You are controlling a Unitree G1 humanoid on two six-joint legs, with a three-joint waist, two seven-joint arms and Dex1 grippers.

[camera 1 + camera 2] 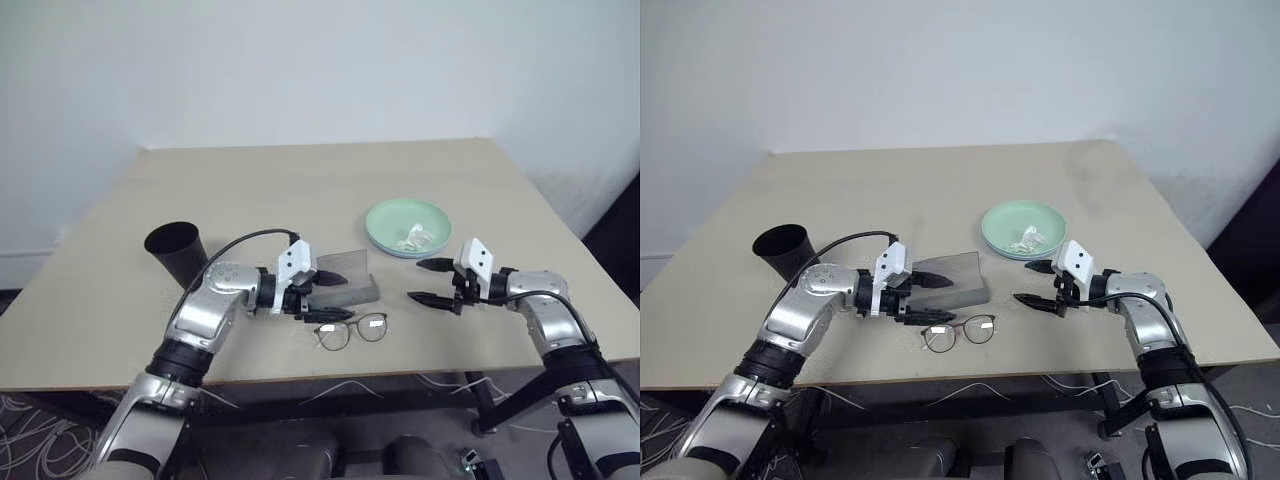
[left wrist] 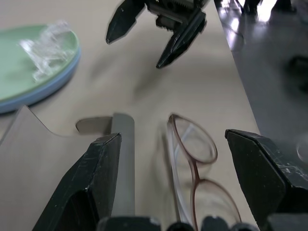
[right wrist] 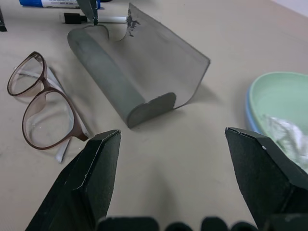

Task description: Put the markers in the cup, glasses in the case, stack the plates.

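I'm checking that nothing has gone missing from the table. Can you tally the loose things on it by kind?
Cups: 1, black
Plates: 2, stacked, green on blue
Cases: 1, grey, open
Glasses: 1 pair
Markers: 2, beside the case
Clear wrapper: 1, on the green plate
Total: 8

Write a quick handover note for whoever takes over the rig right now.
Left gripper: jaws open, empty, over the glasses beside the case.
Right gripper: jaws open, empty, near the plates.
Done: plates stacked, mint on blue, something clear and crumpled on top.
Left: glasses lie on the table outside the open case; two markers lie to the left of the case, cup at the left.
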